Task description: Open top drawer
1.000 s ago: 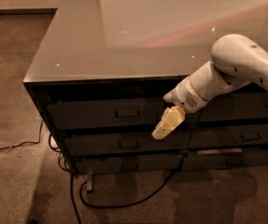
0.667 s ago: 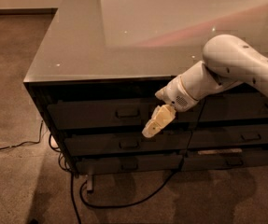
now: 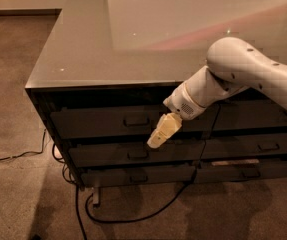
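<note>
The top drawer is a wide dark grey front under the countertop, left column, closed. Its small rectangular loop handle sits at its centre. My gripper has cream-coloured fingers on a white arm that reaches in from the right. It hangs in front of the cabinet, just right of and a little below the handle, not touching it. Two shallower dark grey drawers lie below the top one.
A grey glossy countertop covers the cabinet. A right column of drawers stands behind my arm. Black cables trail on the brown floor under and left of the cabinet. The bottom drawers stand slightly ajar.
My gripper and arm have moved left along the cabinet front, closer to the top drawer's handle. The drawers have not moved.
</note>
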`<state>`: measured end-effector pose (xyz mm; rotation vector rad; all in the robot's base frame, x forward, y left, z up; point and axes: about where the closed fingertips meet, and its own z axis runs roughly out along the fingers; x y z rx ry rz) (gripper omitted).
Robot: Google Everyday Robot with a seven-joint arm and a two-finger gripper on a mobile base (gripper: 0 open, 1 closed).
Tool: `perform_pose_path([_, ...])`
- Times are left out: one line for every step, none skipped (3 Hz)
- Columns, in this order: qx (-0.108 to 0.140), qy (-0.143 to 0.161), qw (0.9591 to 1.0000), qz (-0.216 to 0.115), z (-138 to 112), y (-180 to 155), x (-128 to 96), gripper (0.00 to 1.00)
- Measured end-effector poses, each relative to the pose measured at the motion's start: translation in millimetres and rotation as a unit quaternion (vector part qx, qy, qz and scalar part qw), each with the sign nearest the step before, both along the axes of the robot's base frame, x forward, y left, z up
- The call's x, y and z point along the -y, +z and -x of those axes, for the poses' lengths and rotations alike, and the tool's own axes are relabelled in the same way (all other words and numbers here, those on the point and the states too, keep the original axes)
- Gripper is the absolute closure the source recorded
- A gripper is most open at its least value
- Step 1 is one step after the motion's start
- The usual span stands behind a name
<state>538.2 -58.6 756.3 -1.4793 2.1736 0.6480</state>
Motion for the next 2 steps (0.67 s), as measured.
perform_pose_path([0.012,-0.009,0.9994,0.031,-8,-7,-17,0.00])
perform_pose_path([0.032,-0.032,0.9974,0.057,-28,-15,-29,0.00])
